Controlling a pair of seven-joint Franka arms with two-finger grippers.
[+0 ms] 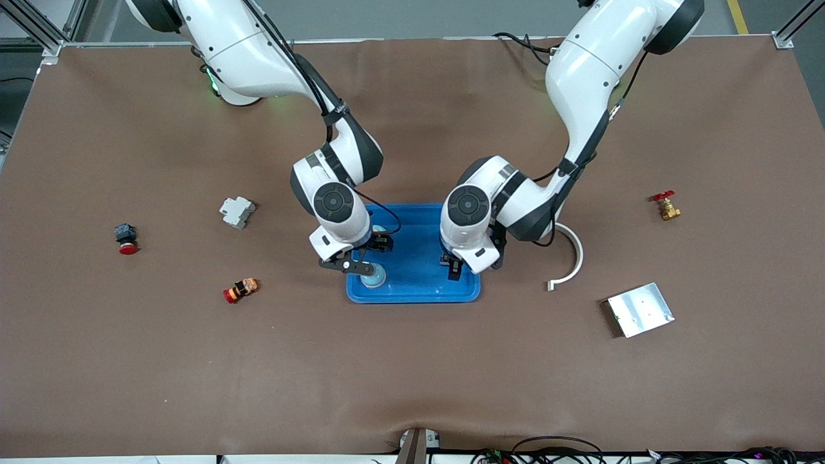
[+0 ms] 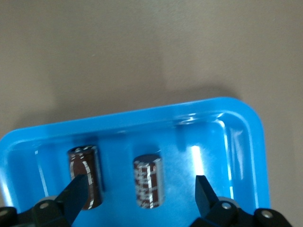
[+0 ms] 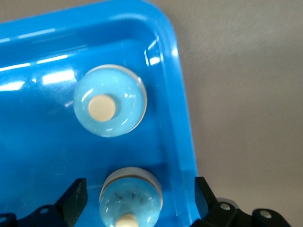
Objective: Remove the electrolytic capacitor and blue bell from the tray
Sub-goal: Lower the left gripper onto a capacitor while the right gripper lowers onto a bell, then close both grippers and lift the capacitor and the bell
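1. I have both arms reaching in over the blue tray (image 1: 419, 293), which sits mid-table on the brown mat.
2. My left gripper (image 2: 140, 198) hangs low over the tray at the end toward the left arm. Its fingers (image 2: 78, 191) are spread wide and grip nothing.
3. In the left wrist view I see two capacitors lying on the tray floor. One capacitor (image 2: 149, 180) lies between the spread fingers without touching either. The second capacitor (image 2: 87, 174) lies just beside one fingertip and is partly hidden by it.
4. My right gripper (image 3: 140, 201) hangs low over the tray at the end toward the right arm. Its fingers (image 3: 75, 194) are also spread wide and hold nothing.
5. In the right wrist view I see two pale blue bells in the tray. One bell (image 3: 131, 198) sits between the open fingers, close to the tray wall. The second bell (image 3: 110, 100) sits apart from it, out past the fingertips.
6. In the front view only one bell (image 1: 373, 276) shows clearly, near the tray edge closest to the camera.
7. Loose on the mat I also see a grey breaker (image 1: 236, 211), a red push button (image 1: 126, 238), a small red and orange part (image 1: 240, 290), a white curved strip (image 1: 570, 254), a metal plate (image 1: 640, 309) and a brass valve (image 1: 666, 205).
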